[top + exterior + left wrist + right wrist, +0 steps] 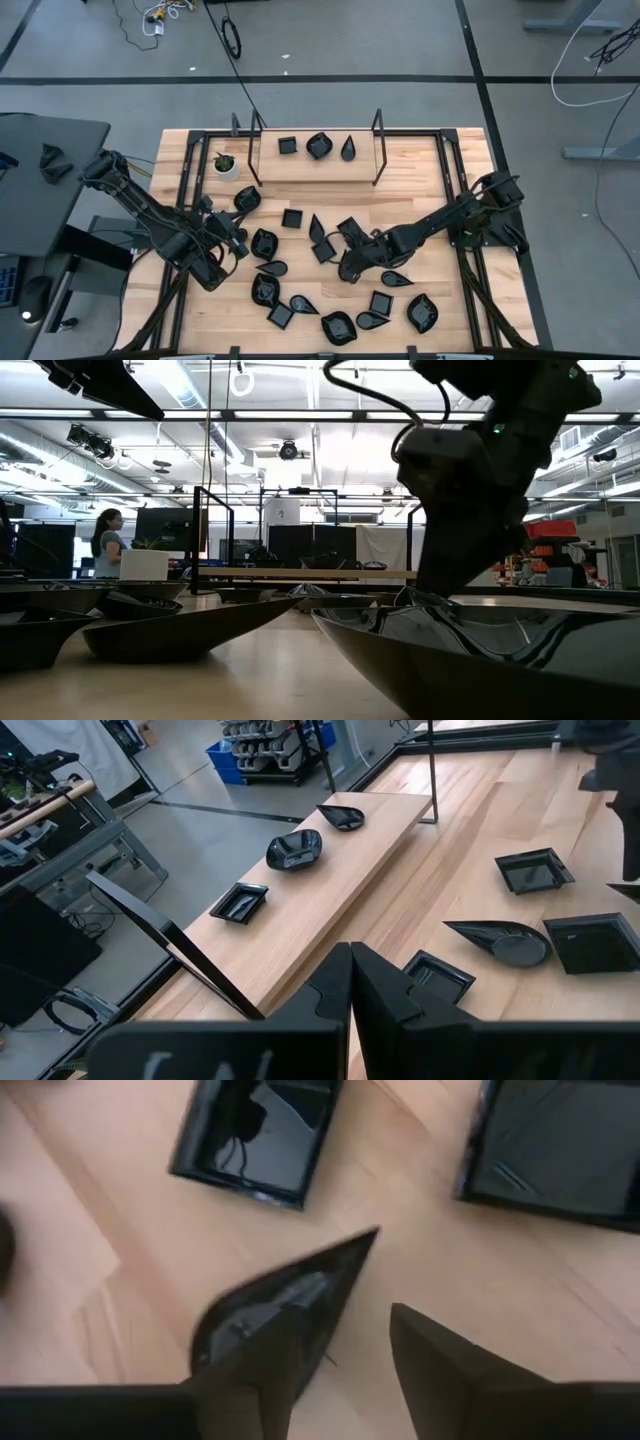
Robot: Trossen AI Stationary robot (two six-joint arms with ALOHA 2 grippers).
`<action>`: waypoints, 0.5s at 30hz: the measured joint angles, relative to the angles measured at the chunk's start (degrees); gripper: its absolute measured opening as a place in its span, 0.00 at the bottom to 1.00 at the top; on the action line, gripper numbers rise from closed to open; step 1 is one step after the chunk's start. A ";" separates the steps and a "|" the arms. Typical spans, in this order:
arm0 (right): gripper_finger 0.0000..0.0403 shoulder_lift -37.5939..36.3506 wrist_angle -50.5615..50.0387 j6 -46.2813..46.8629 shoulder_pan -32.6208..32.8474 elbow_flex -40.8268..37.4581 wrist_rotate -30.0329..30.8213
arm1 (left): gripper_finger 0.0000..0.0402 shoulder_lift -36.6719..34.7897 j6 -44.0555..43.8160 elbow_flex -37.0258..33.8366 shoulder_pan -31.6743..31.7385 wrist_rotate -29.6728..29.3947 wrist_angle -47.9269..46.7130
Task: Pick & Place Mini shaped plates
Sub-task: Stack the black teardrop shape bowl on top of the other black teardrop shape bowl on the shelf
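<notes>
Hovering over a teardrop mini plate, unlabelled, right tool (375,1325) parted.

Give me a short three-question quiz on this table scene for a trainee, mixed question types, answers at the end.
1. How many glossy black mini shaped plates sit on the raised wooden shelf?
2. True or false: the left tool is open.
3. The right tool, fingers apart, is over: A the raised shelf; B the middle of the wooden table; C the floor beyond the table.
Key: 1 three (square, rounded, teardrop); 2 false, it is shut; 3 B.
</notes>
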 joint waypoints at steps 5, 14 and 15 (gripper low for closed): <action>0.27 0.32 4.45 -1.51 0.06 -1.19 -0.14 | 0.03 -0.02 -0.02 0.00 0.00 -0.02 0.00; 0.05 0.76 4.32 -4.25 -0.04 -1.65 -0.13 | 0.03 -0.01 -0.07 0.00 0.00 -0.04 0.00; 0.03 0.76 4.66 -4.66 -0.04 -1.65 -0.11 | 0.03 -0.01 -0.07 0.00 0.00 -0.04 0.00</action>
